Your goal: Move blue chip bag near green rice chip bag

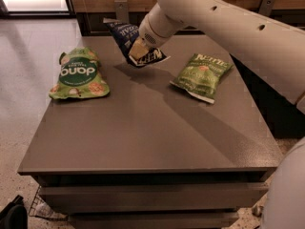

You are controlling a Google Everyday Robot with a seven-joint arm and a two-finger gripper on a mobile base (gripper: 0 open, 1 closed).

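Note:
The blue chip bag (125, 38) is dark navy with white lettering and hangs in the air above the far middle of the table, held by my gripper (139, 50). The gripper is shut on the bag's middle, at the end of the white arm that reaches in from the upper right. The green rice chip bag (78, 74), bright green with a dark-green circle, lies flat at the table's far left. The blue bag is to the right of it, with a gap of bare table between them.
An olive-green Kettle bag (202, 75) lies flat on the right side of the grey table (143, 137). The white arm (228, 27) crosses the upper right. Beyond the table's far edge stands a dark counter wall (95, 23). Floor lies to the left.

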